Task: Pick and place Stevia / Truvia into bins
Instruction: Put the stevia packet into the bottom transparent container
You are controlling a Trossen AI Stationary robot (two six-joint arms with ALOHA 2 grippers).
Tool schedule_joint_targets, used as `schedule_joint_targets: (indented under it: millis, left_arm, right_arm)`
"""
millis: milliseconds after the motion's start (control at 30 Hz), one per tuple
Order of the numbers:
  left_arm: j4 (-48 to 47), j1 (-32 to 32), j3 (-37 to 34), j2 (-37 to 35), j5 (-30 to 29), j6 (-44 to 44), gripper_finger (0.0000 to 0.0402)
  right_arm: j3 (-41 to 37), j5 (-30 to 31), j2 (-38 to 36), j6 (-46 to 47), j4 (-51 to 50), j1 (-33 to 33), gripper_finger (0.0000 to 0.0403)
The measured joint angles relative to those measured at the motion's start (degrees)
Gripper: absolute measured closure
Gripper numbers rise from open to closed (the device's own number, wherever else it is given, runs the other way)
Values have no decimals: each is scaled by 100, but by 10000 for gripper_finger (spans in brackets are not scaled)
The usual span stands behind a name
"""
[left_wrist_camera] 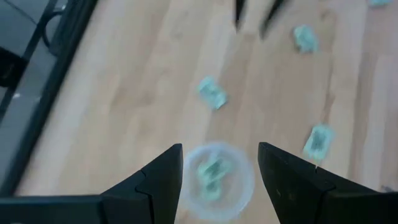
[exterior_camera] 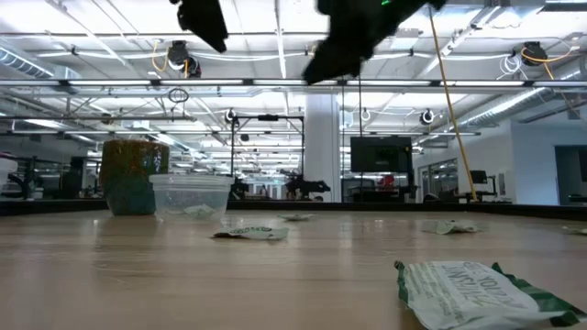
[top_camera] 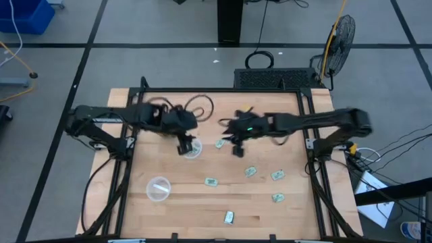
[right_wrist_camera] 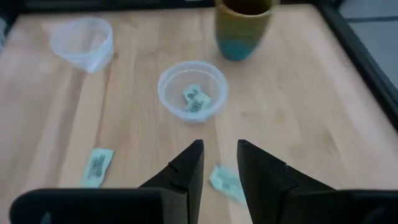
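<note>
sachets [right_wrist_camera: 195, 99] in cup [right_wrist_camera: 192, 91] | mug [right_wrist_camera: 242, 25] behind | sachets [top_camera: 250, 172] right

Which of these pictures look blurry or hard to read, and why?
Left wrist view: smeared throughout; the cup and packets show soft edges. Low view: ceiling lights turn both arms into dark shapes, and the nearest packet is fuzzy. Right wrist view: the packet between the right hand fingers is blurred; the cup beyond looks sharp.

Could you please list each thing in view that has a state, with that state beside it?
Left gripper: open, empty, above the near cup.
Right gripper: open, empty, over a packet.
Near cup: upright, holds packets.
Far cup: upright, looks empty.
Mug: upright.
Loose packets: flat on the table.
</note>
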Motion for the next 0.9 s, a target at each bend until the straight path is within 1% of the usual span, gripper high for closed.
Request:
schedule_joint_targets:
  millis: [67, 200, 300, 367, 433, 533, 600, 667, 767, 900]
  left_arm:
    - [770, -145, -467, 56, 8, -73, 186]
    - [2244, -341, -1304, 313, 41, 285, 186]
    - [3391, -406, -1724, 597, -103, 598, 186]
    - [3893, -396, -1906, 921, -152, 788, 186]
    - [4324, -335, -1946, 1324, -146, 894, 186]
    - [4707, -198, -1861, 1925, -338, 823, 186]
    - [4781, -89, -1805, 2242, -520, 784, 186]
    - [4802, 29, -1703, 2520, -561, 761, 186]
    - [4774, 175, -1699, 2767, -530, 394, 186]
    - [4574, 254, -1710, 2952, -288, -69, 186]
  right_arm:
    - [-441, 7, -700, 214, -90, -29, 314]
    - [-1585, 16, -2009, 489, 68, -26, 312]
    - [-2528, 4, -2827, 615, 626, -26, 312]
    - [-3106, 10, -3267, 673, 1144, -30, 314]
    - [-3631, 5, -3559, 677, 1564, -30, 314]
    - [-4157, 11, -3855, 736, 2210, -28, 314]
    - [-4289, 22, -3950, 762, 2541, -29, 314]
    - [-4327, 22, -4040, 762, 2476, -28, 314]
    - [-4325, 22, -4067, 780, 2460, -29, 314]
    - [-4325, 24, -4052, 780, 2372, -29, 314]
